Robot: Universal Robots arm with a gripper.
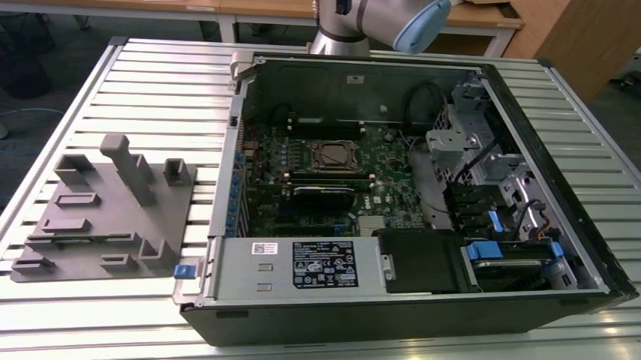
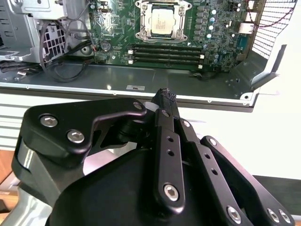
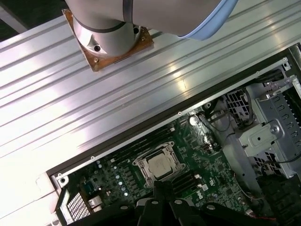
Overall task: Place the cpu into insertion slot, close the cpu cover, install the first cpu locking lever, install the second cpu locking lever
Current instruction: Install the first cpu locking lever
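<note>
An open computer case point(image 1: 421, 300) lies on its side on the ribbed metal tabletop point(image 1: 150, 90), so that the green motherboard point(image 1: 300, 187) faces upward and can be reached from above. In the middle of the board sits the insertion slot point(image 2: 161, 22), and the cpu point(image 2: 161, 23) is already lying flat inside it, its silvery top showing through the window of the cpu cover point(image 2: 141, 21); the same chip is visible in the first wrist view point(image 3: 159, 166) and, smaller, in the exterior view point(image 1: 332, 156). The cover frame seems to be down around the chip, so I judge that the placing step and probably the closing step are done, but I cannot tell from these pictures whether the two locking levers at the sides of the socket are hooked or free. The gripper point(image 2: 165, 95) is held away from the board, outside the wall of the case, with its tip pointing almost straight down; this position gives both wrist cameras a free look at the socket. Its fingers point(image 2: 168, 155) are drawn together to a narrow point and nothing is between them. In the exterior view the arm point(image 1: 380, 22) stands at the far edge of the tabletop, behind the case. On the exterior view's left, well apart from the case, a grey fixture plate point(image 1: 105, 210) with upright blocks rests on the tabletop, probably there to keep parts in known places.
</note>
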